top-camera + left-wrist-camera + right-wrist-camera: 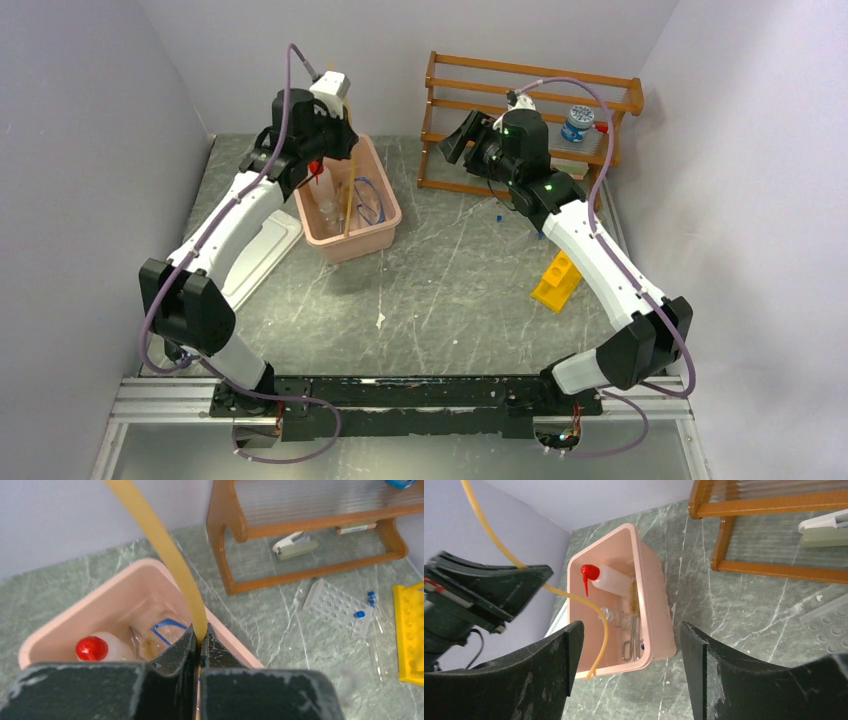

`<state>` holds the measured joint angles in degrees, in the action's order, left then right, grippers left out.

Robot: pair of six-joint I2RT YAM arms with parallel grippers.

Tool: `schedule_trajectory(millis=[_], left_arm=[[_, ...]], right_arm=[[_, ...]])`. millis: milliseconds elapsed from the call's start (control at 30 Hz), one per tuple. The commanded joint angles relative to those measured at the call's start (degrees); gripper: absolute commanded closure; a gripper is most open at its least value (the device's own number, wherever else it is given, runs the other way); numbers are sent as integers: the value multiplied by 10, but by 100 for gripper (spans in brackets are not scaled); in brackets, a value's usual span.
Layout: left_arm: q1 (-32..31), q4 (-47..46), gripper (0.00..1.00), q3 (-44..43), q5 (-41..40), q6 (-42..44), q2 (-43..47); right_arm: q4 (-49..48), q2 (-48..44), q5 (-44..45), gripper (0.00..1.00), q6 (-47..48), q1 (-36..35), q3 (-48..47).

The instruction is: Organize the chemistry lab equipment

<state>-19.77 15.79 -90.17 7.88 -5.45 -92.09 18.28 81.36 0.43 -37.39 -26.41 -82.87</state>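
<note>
My left gripper (201,635) is shut on the amber rubber tubing (170,555) and holds it above the pink bin (60,625). The tubing hangs down into the bin (347,200), and its end rests on the bin's near rim (591,672). In the bin lie the red-capped wash bottle (611,576), metal tongs (630,642), a small glass (609,614) and the blue-framed goggles (167,625). My right gripper (630,627) is open and empty, raised near the wooden rack (520,75). The yellow holed rack (557,282) lies on the table at the right. The blue jar (578,122) sits on the wooden rack's shelf.
A white holed tray (335,602) with blue-capped tubes (360,614) beside it lies in front of the wooden rack. A white clip (295,544) lies under the rack's shelf. A white lid (265,250) lies left of the bin. Walls close in on three sides.
</note>
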Motion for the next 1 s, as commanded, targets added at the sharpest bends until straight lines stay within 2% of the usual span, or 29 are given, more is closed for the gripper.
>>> schedule_trajectory(millis=[0,167,333,433,633,800,900,967], left_arm=[[6,-43,95,60,-1,-28,6],[6,-50,95,135,-10,-66,18],[7,-21,95,163,24,-84,-1],[9,47,95,147,19,-109,-36],[14,93,95,125,5,-132,-80],[16,131,94,86,13,-111,-131],[16,141,89,65,20,-109,-145],[16,144,81,55,18,-110,-144]], right_arm=[[-13,12,-31,27,-4,10,-20],[-17,19,-50,27,-11,20,-12],[-18,18,-59,28,-16,27,-4],[-19,15,-60,28,-17,30,1],[-17,14,-64,28,-19,34,1],[-17,10,-66,28,-21,37,8],[-15,7,-66,28,-21,40,11],[-15,5,-66,28,-21,40,13]])
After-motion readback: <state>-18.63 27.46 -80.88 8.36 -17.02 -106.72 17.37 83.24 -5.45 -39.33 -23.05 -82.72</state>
